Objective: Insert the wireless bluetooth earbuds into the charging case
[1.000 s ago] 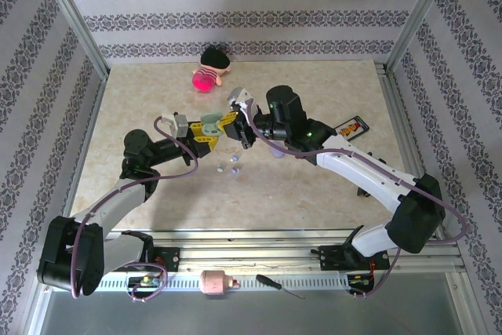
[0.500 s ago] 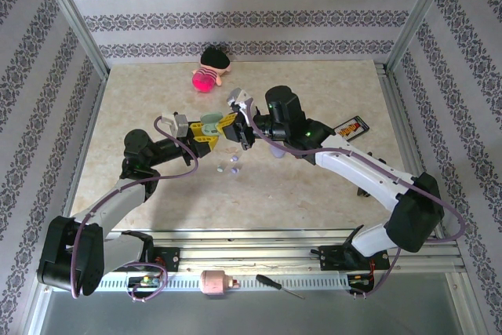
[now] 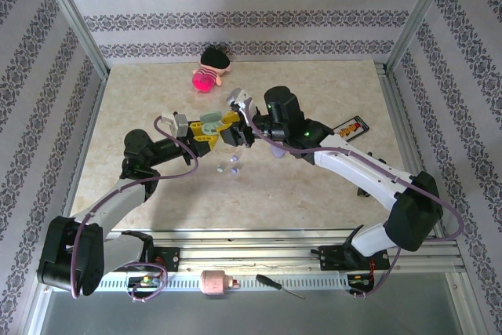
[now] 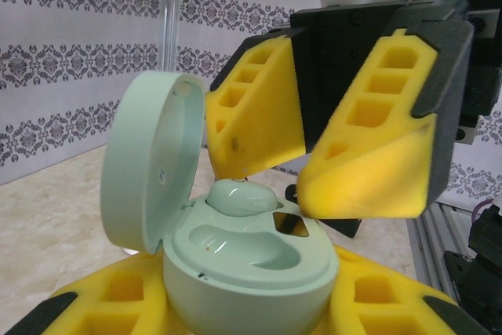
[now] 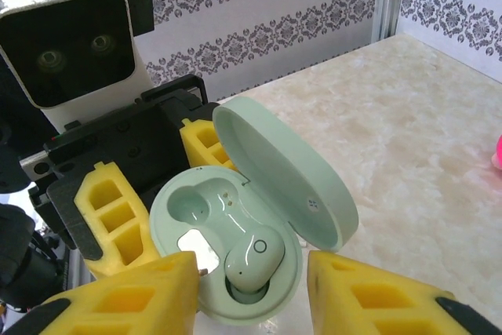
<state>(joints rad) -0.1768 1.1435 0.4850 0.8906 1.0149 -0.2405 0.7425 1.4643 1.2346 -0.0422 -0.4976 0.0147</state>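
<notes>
My left gripper [image 4: 251,307] is shut on the open mint charging case [image 4: 251,260], its lid [image 4: 149,162] standing up at the left. One mint earbud [image 5: 255,260] sits in a slot of the case [image 5: 184,229]; the other slot [image 5: 192,198] is bare. My right gripper [image 5: 251,296] hangs just above the case, open, its yellow fingers [image 4: 365,158] on either side of the bud without touching it. From above, the two grippers meet at mid-table, left gripper [image 3: 205,132] and right gripper [image 3: 238,129]. Two small lavender earbuds [image 3: 234,165] lie on the table just below them.
A pink plush doll [image 3: 209,74] lies at the back of the table. A dark card [image 3: 351,127] rests behind the right arm. A screwdriver [image 3: 278,285] and a pink cylinder [image 3: 213,281] lie on the front rail.
The right gripper's fingers have spread a little over the case. Both arms otherwise hold their places.
</notes>
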